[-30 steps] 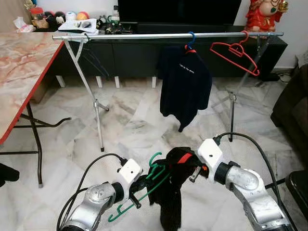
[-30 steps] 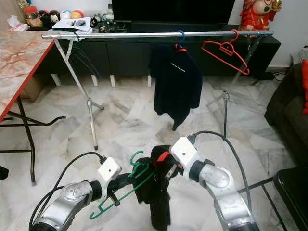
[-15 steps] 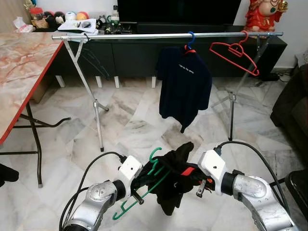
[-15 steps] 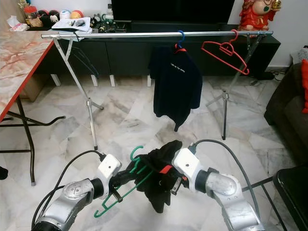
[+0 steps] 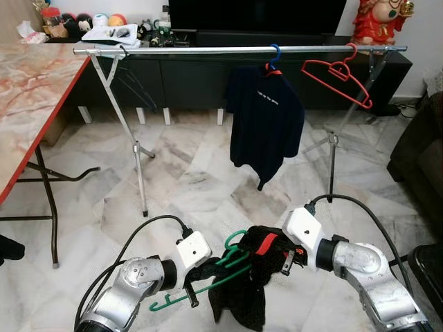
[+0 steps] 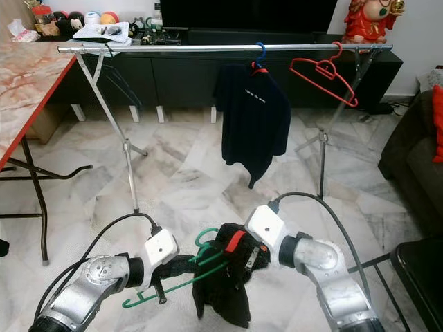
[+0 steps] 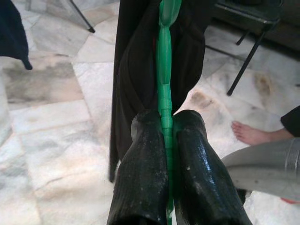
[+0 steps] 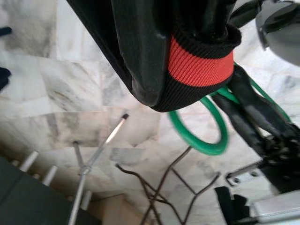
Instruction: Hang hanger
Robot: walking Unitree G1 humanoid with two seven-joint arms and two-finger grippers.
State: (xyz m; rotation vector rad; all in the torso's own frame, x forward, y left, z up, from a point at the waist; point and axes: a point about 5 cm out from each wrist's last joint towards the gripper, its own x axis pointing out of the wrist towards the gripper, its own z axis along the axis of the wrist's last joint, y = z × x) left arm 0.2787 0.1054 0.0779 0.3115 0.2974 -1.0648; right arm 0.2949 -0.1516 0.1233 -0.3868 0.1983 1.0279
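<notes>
My left gripper (image 7: 164,136) is shut on the shank of a green hanger (image 5: 220,271), which lies almost level low in front of me. A black garment (image 5: 242,299) with a red collar band (image 5: 267,243) is draped over the hanger's right half and hangs below it. My right gripper (image 5: 280,250) is shut on the garment at the collar, just right of the green hook (image 8: 201,136). In the right wrist view the red band (image 8: 199,63) wraps over the fingers (image 8: 140,51). The silver rack rail (image 5: 194,50) runs across the far side.
A dark shirt (image 5: 266,117) on a blue hanger and a bare red hanger (image 5: 339,75) hang on the rail's right part. A marble-look table (image 5: 28,90) stands left, a dark sofa (image 5: 422,152) right. A person's bare foot (image 7: 248,133) is on the floor nearby.
The left gripper has turned the green hanger to a flatter tilt. The right gripper has hardly moved, and the garment still hangs under the hanger.
</notes>
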